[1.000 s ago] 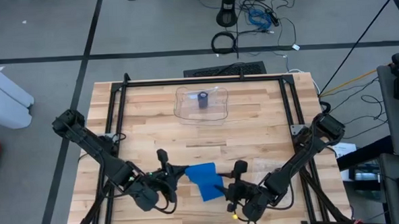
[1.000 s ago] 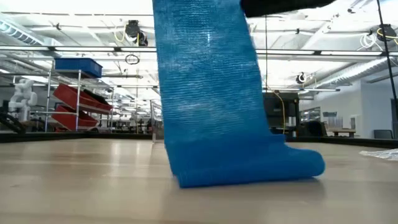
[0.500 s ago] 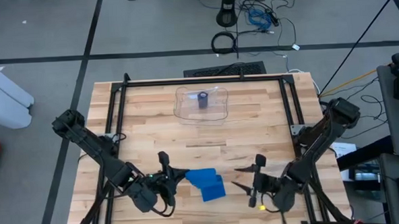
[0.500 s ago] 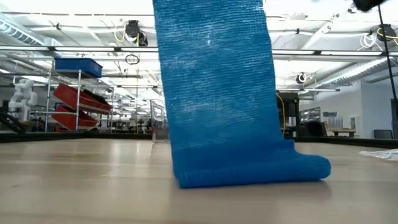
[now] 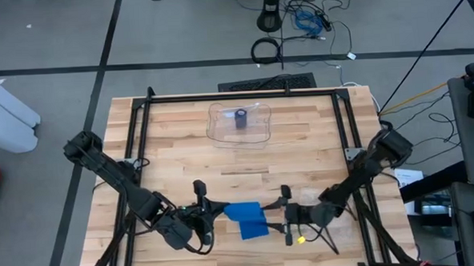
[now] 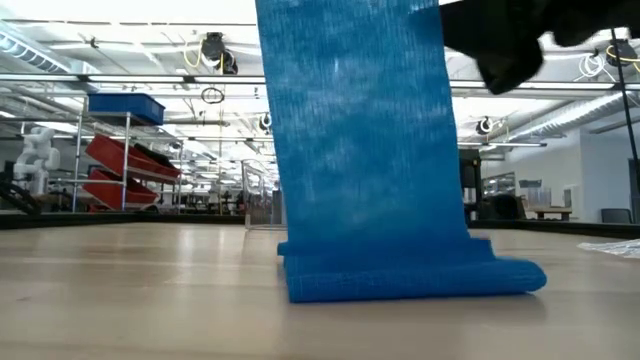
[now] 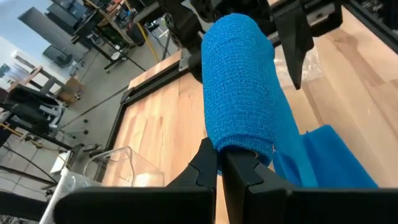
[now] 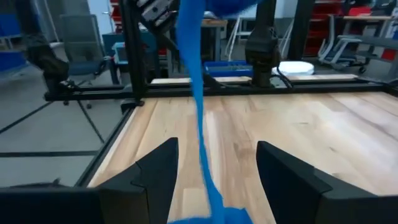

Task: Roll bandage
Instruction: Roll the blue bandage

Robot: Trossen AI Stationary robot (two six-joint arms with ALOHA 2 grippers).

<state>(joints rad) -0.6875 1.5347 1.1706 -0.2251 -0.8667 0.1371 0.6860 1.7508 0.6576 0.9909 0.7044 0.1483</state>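
Note:
The blue bandage [image 5: 245, 217] is partly rolled. Its roll [image 7: 239, 81] is held off the table at my left gripper [image 7: 221, 163], which is shut on it. From the roll a loose strip [image 6: 360, 150] hangs down, and its lower end [image 6: 410, 275] lies folded on the wood. My right gripper [image 5: 285, 215] is open and points level at the strip from the table's right. In the right wrist view the strip [image 8: 196, 93] shows edge-on between the two fingers, farther off and untouched. My left gripper holds the roll by its near end [image 7: 239, 148], at the lower rim, with the two fingers shut together. The fingers come nearly level from the table's left and lie along the roll. The roll is lifted clear; the strip hangs slack below it onto the table.
A clear plastic tray [image 5: 240, 122] with a dark roll standing in it sits at the far middle of the table. A crumpled clear wrapper [image 5: 313, 195] lies right of my right gripper. A black frame [image 5: 243, 95] runs around the tabletop.
My right gripper has drawn back toward the table's right edge, then come back toward the bandage, turned to point level at the strip. Its fingers have stayed open. The hanging strip has shifted slightly; its folded end stays on the table.

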